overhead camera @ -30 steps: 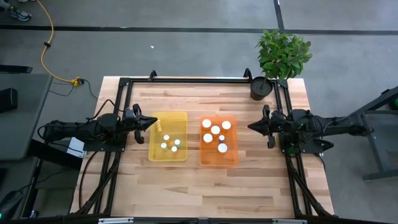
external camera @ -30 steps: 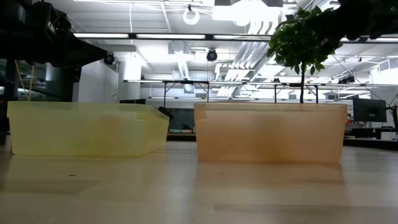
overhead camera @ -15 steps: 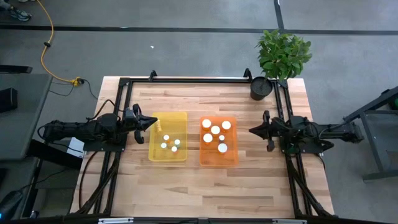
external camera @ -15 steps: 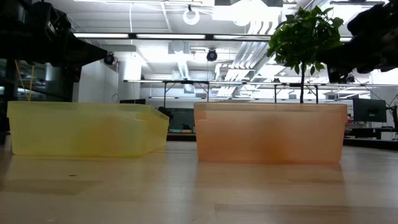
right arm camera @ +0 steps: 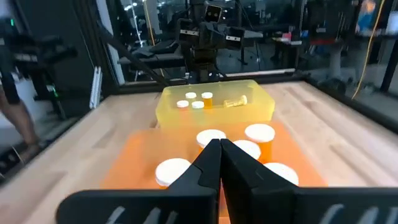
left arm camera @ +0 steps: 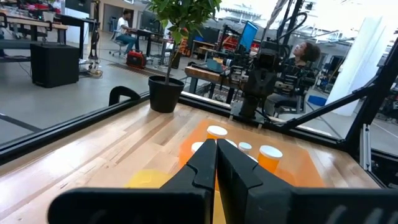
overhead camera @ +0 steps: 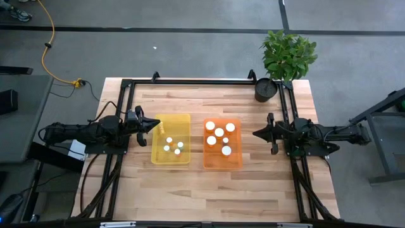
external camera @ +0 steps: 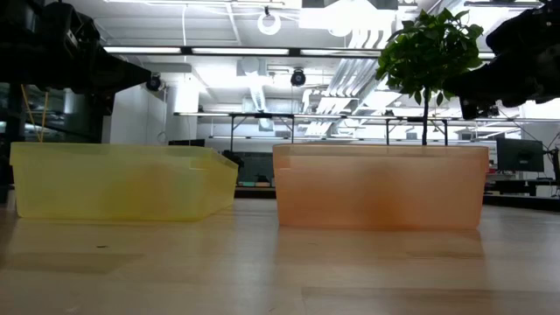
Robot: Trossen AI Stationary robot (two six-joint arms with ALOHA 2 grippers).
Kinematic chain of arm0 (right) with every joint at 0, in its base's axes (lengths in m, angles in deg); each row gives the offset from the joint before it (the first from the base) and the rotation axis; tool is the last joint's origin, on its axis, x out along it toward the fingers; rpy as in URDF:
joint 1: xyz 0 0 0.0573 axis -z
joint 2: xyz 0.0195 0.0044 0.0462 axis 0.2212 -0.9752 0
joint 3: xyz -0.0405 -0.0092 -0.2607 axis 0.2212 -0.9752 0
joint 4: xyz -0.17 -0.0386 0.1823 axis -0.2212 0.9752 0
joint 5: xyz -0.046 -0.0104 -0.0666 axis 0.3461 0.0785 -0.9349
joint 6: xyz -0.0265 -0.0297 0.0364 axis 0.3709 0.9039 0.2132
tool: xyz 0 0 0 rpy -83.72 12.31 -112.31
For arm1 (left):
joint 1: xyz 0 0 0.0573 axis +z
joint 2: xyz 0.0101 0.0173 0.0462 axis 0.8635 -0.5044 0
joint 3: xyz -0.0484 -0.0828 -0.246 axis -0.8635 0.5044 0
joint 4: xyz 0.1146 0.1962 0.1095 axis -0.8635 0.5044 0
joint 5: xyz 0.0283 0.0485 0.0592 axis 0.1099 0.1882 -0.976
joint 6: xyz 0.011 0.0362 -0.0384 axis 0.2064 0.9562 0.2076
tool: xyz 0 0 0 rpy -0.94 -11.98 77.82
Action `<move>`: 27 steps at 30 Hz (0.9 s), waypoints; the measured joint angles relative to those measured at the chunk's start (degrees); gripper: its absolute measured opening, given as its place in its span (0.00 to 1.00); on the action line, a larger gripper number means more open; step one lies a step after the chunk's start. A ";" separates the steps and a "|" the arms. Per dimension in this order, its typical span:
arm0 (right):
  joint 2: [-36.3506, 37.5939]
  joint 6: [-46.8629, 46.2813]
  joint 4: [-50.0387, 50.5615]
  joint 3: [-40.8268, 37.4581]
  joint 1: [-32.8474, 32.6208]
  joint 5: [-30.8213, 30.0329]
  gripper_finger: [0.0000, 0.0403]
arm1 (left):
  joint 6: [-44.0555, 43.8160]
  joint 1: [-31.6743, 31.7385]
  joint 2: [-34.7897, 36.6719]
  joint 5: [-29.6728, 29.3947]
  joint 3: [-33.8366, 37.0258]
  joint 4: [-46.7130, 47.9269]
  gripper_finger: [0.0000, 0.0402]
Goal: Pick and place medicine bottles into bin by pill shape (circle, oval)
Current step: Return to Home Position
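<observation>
Several white-capped medicine bottles (overhead camera: 219,132) stand upright in the orange bin (overhead camera: 222,164); several smaller ones (overhead camera: 173,147) stand in the yellow bin (overhead camera: 171,159), where one (right arm camera: 236,102) lies on its side. My left gripper (overhead camera: 158,124) is shut and empty, pointing level at the yellow bin's left edge. My right gripper (overhead camera: 254,133) is shut and empty, pointing level a little to the right of the orange bin.
A black pot with a green plant (overhead camera: 266,89) stands at the table's far right corner. A dark metal frame (overhead camera: 190,81) runs along the table's far, left and right sides. Bare wood (overhead camera: 202,193) lies in front of the bins.
My right arm has sunk and drawn back a little toward the table's right edge, then kept still; its gripper stays shut and level. The bins and bottles have not moved.
</observation>
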 joint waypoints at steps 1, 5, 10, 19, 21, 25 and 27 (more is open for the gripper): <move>0.00 -1.80 0.00 0.00 0.00 0.00 0.00 | 0.00 -0.01 0.00 0.00 0.00 0.00 0.01; 0.00 -8.54 0.02 0.00 0.00 -0.02 0.00 | 0.00 0.00 0.00 0.00 0.00 0.00 0.01; 0.00 -14.77 0.04 0.00 0.00 -0.02 0.00 | 0.00 0.00 0.00 0.00 0.00 0.00 0.01; 0.00 -16.51 0.09 0.00 0.00 -0.02 0.00 | 0.00 0.00 0.00 0.00 0.00 0.00 0.01; 0.00 -16.53 0.09 0.00 0.00 -0.02 0.00 | 0.00 0.00 0.00 0.00 0.00 0.00 0.01; 0.00 -16.52 0.09 0.00 0.00 -0.02 0.00 | 0.00 0.00 0.00 0.00 0.00 0.00 0.01; 0.00 -16.53 0.11 0.00 0.00 -0.02 0.00 | 0.00 0.00 0.00 0.00 0.00 0.00 0.01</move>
